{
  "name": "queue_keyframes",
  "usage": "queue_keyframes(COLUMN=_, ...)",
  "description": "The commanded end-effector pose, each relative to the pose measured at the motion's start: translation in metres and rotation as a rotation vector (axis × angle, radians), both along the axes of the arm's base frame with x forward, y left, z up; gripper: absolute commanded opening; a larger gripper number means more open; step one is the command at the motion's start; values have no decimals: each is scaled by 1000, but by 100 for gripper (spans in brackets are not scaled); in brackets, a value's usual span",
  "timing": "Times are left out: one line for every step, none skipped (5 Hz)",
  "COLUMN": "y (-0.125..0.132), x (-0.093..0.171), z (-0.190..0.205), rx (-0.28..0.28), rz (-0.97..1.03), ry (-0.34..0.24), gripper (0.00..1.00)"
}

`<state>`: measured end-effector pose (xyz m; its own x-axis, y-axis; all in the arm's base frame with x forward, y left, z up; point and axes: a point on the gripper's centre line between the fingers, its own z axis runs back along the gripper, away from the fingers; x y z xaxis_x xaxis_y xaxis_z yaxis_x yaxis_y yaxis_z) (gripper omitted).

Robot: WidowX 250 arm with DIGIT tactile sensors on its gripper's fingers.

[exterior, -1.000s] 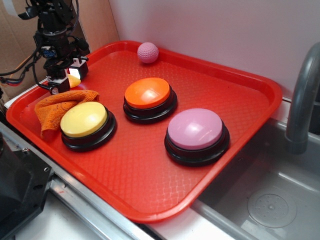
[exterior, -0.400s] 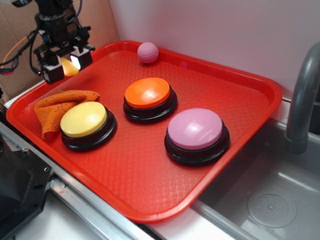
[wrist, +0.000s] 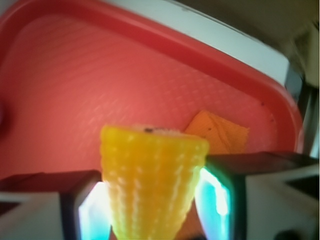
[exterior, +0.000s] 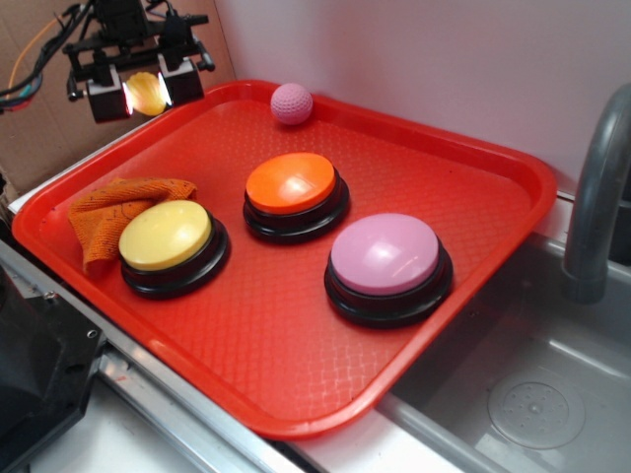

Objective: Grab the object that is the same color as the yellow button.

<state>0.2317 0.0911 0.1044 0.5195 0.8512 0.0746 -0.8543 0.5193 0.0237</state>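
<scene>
The object, a small yellow ridged corn toy (exterior: 148, 93) (wrist: 152, 182), hangs in the air above the tray's far left corner. My gripper (exterior: 144, 91) (wrist: 152, 200) is shut on it, one finger pressing each side. The wrist view shows the corn filling the gap between the fingers (wrist: 217, 195), its flat end toward the tray. The yellow button (exterior: 166, 236), pale yellow on a black base, sits at the tray's front left, well below the gripper.
The red tray (exterior: 296, 384) also holds an orange button (exterior: 292, 183), a pink-purple button (exterior: 385, 253), a pink dimpled ball (exterior: 292, 102) at the back and an orange cloth (exterior: 110, 212) (wrist: 217, 132) beside the yellow button. A sink and grey faucet (exterior: 596, 197) lie to the right.
The gripper has risen from tray level beside the orange cloth to well above the tray's back left corner, carrying the corn toy up with it.
</scene>
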Motion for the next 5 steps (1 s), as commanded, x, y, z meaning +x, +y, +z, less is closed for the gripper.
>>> queue_keyframes(y=-17, x=-12, z=35, rx=39, rz=-428, ry=-42, gripper=0)
queue_keyframes(y=-31, x=-14, z=35, rx=21, rz=-609, ry=-17, gripper=0)
queue_keyframes(y=-43, x=-18, z=32, rx=4, rz=-705, ry=-10, gripper=0)
queue_keyframes(y=-53, x=-23, z=28, rx=-5, rz=-754, ry=-2, gripper=0)
queue_keyframes(y=-53, x=-25, z=28, rx=1, rz=-753, ry=-31, gripper=0)
